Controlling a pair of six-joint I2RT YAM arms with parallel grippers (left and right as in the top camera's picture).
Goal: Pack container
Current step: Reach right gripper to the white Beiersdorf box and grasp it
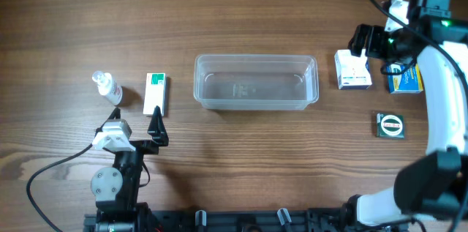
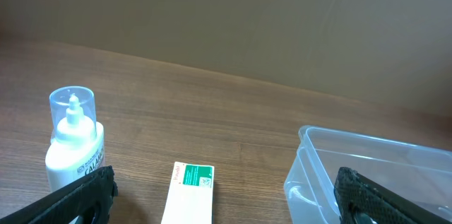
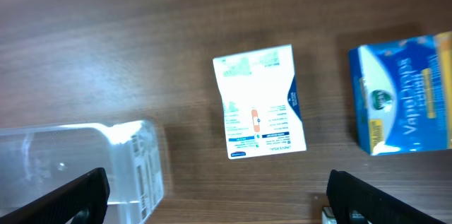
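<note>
A: What's on the left of the table (image 1: 241,12)?
B: An upright capped bottle (image 1: 108,88), with a green-and-white box (image 1: 155,94) lying just beside it.
A: And right?
B: A white box (image 1: 352,70), a blue box (image 1: 411,82) near it, and a dark square box (image 1: 390,125) apart.

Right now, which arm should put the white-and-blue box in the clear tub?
Right. The right claw is open and lined up on the white box beside the tub. The left claw is far off by the bottle.

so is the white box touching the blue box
Apart. The right wrist view shows bare wood between the white box and the blue box.
</note>
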